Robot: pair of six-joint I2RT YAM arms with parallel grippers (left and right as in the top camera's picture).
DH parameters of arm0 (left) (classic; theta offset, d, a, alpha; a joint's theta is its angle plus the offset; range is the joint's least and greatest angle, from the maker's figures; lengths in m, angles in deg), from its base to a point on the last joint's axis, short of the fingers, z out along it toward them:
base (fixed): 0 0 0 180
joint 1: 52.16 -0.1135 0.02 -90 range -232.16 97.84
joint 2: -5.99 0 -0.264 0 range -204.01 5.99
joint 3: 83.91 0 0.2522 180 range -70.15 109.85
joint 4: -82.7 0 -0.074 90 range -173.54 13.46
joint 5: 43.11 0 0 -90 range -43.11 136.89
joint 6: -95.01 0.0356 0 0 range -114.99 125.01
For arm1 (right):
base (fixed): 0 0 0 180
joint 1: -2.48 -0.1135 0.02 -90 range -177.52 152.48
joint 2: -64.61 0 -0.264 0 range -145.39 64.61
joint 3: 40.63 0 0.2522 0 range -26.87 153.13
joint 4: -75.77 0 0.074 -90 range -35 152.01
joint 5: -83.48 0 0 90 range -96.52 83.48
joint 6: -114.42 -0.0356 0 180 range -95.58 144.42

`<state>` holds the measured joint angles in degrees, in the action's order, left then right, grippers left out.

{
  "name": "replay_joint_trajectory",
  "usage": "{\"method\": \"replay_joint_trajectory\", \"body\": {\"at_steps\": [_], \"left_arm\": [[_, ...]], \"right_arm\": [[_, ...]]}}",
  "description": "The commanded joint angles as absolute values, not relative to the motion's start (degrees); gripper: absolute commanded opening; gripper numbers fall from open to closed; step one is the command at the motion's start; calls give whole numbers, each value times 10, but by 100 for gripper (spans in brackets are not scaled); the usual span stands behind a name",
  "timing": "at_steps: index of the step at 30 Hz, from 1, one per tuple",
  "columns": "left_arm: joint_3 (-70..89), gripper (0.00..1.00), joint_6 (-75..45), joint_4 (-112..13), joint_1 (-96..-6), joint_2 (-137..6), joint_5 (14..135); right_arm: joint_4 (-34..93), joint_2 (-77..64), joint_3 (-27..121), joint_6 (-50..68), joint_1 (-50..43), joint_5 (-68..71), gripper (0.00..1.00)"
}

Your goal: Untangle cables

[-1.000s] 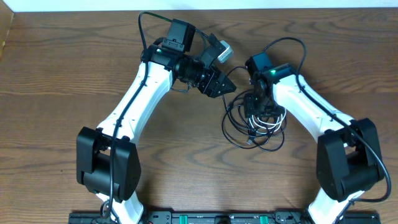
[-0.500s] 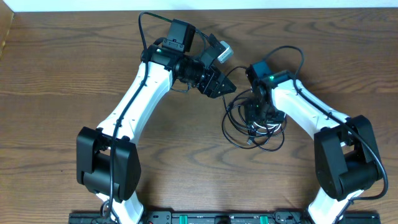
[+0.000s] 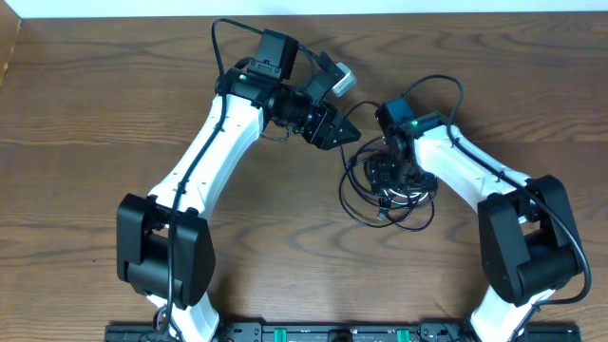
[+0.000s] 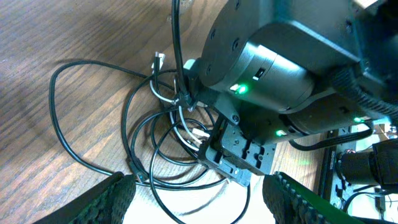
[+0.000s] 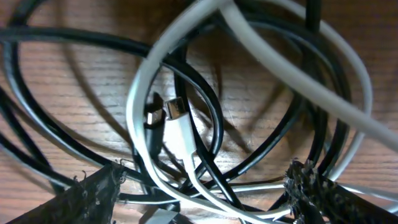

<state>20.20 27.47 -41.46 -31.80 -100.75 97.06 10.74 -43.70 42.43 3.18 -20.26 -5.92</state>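
The cables [image 3: 399, 201] lie in a loose pile on the table [image 3: 95, 114], right of centre in the overhead view. Their loops spread to the left of and below the right gripper [image 3: 388, 177], which sits over the pile's upper part. The left gripper [image 3: 348, 131] hangs just up-left of the pile, apart from it. In the right wrist view a plug end [image 5: 176, 112] lies on the table inside crossed loops, near the frame's centre.
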Motion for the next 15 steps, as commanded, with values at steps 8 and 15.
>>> {"method": "replay_joint_trajectory", "body": {"at_steps": [8, 15], "left_arm": [[207, 71, 272, -412, -318, -997, 968], [207, 71, 272, -412, -318, -997, 967]], "right_arm": [[139, -441, 370, 19, -205, -37, 1], [191, -438, 370, 19, -205, 41, 1]]}}
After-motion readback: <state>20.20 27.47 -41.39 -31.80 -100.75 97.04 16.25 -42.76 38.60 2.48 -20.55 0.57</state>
